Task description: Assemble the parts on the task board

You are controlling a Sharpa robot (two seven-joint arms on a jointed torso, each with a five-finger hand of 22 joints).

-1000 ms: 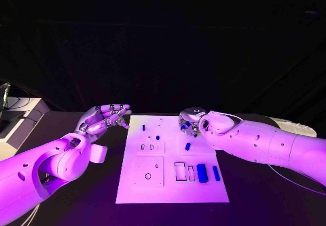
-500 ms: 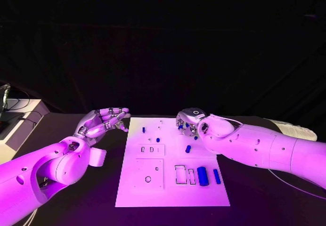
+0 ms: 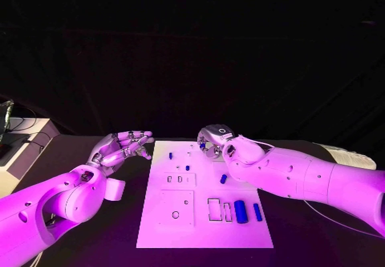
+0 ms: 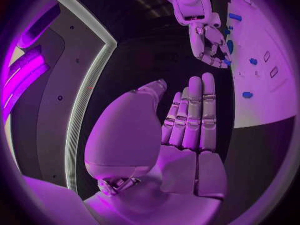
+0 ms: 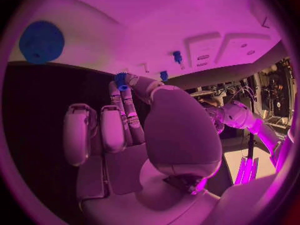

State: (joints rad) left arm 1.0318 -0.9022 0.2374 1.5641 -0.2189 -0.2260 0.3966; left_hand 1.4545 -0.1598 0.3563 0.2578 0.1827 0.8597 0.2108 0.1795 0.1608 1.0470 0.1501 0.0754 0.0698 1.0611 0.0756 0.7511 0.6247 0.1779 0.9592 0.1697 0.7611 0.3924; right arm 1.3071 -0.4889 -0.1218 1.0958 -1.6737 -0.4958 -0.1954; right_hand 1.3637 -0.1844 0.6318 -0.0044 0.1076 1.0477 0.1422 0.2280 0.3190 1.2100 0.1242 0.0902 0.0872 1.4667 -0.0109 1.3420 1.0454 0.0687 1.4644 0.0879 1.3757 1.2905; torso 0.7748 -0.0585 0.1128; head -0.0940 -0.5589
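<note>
From the head view, I have my right hand (image 3: 215, 143) over the far edge of the task board (image 3: 205, 219), fingers curled down among the small blue parts there. I judge this to be a pick or seating step at the far row; from here I cannot tell what the fingers hold. My left hand (image 3: 122, 148) hovers beside the board's left edge, off the plate, fingers loosely spread and holding nothing. The board itself is a white plate lying flat in the middle of the black table (image 3: 305, 233), with shallow recesses and several blue pieces: a thick blue cylinder (image 3: 241, 211) and a thinner blue bar (image 3: 257, 212) lying near its right side, and a small blue peg (image 3: 223, 178) nearer the middle.

From the left wrist view, my left hand (image 4: 187, 120) is flat and released, fingers straight together, nothing in the palm. Beyond it, the right hand (image 4: 209, 42) reaches down at the board's edge.

From the right wrist view, my right hand (image 5: 125, 125) pinches a small blue toothed part (image 5: 120, 80) at its fingertips, the board above it. Next I'd need to line that piece over its seat and lower it gently; a slip would drop it.
</note>
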